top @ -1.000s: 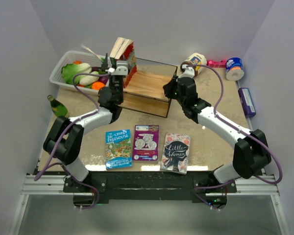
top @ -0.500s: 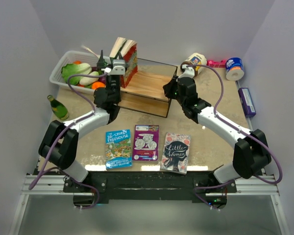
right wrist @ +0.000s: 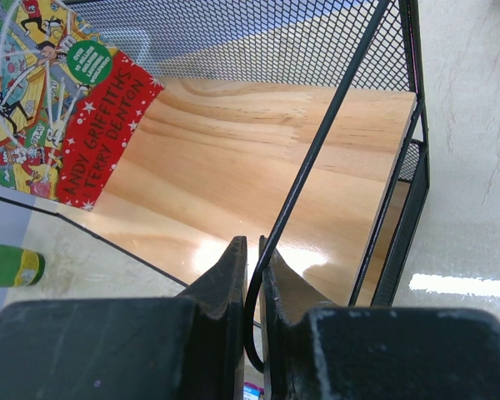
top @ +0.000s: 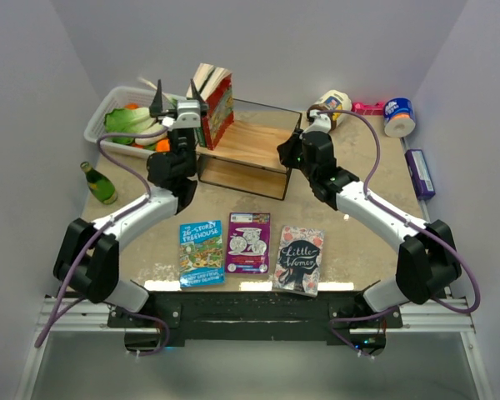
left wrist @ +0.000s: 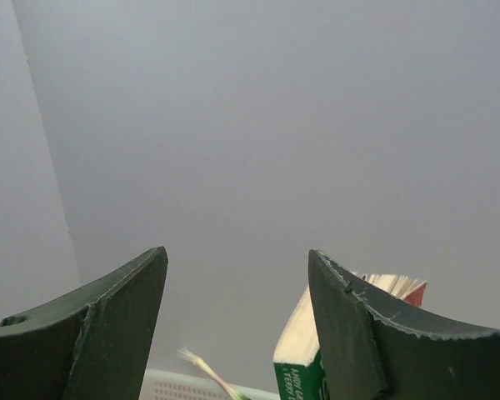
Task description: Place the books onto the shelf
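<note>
Shelf (right wrist: 258,167) glossy wood, black wire | right claw (right wrist: 252,246) pinching its wire | left claw (left wrist: 236,260) apart

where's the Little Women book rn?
Top view: the Little Women book lies flat near the front edge of the table, right of centre, rightmost in a row of three, next to the purple book.

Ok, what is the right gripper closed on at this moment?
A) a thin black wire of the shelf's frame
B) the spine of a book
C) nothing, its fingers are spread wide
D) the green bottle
A: in the right wrist view the right gripper is shut, its fingers pinching a thin black frame wire of the shelf, with the wooden board just beyond.
</note>
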Motion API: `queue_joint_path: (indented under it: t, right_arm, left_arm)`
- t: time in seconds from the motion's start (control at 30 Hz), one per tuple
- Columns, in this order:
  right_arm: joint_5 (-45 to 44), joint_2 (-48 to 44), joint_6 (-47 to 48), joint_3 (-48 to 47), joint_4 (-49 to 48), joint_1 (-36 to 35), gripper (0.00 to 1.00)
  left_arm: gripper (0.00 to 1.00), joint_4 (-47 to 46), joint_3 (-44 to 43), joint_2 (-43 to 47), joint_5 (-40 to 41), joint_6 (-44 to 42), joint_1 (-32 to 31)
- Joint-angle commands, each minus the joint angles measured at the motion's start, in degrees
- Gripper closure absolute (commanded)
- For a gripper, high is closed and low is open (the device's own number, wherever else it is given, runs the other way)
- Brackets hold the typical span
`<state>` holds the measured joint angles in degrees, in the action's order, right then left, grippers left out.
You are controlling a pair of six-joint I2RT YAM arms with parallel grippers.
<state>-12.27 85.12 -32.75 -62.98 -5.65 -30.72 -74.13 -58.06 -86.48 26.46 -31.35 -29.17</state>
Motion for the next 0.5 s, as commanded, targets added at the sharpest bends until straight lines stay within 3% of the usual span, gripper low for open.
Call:
queue_joint_path:
  t: [0.0, 0.13, 0.33, 0.47]
  right_arm:
    - [2.3, 0.5, 1.7, 2.0, 5.9, -0.3, 1.00]
    - [2.4, 0.1, 1.9, 1.5, 6.2, -0.3, 0.97]
    - [1.5, -1.7, 2.3, 0.9, 8.4, -0.3, 0.67]
    - [-0.2, -4.3, 2.3, 1.0, 10.1, -0.4, 0.54]
  left_arm:
    - [0.26, -5.7, 1.5, 8.4, 1.5, 0.5, -1.1]
    - [0.26, -1.1, 4.1, 13.8, 1.5, 4.9, -1.4]
    - [0.26, 7.7, 7.5, 20.6, 4.9, 10.8, -1.7]
    - [0.26, 16.5, 9.5, 25.5, 7.1, 15.5, -1.7]
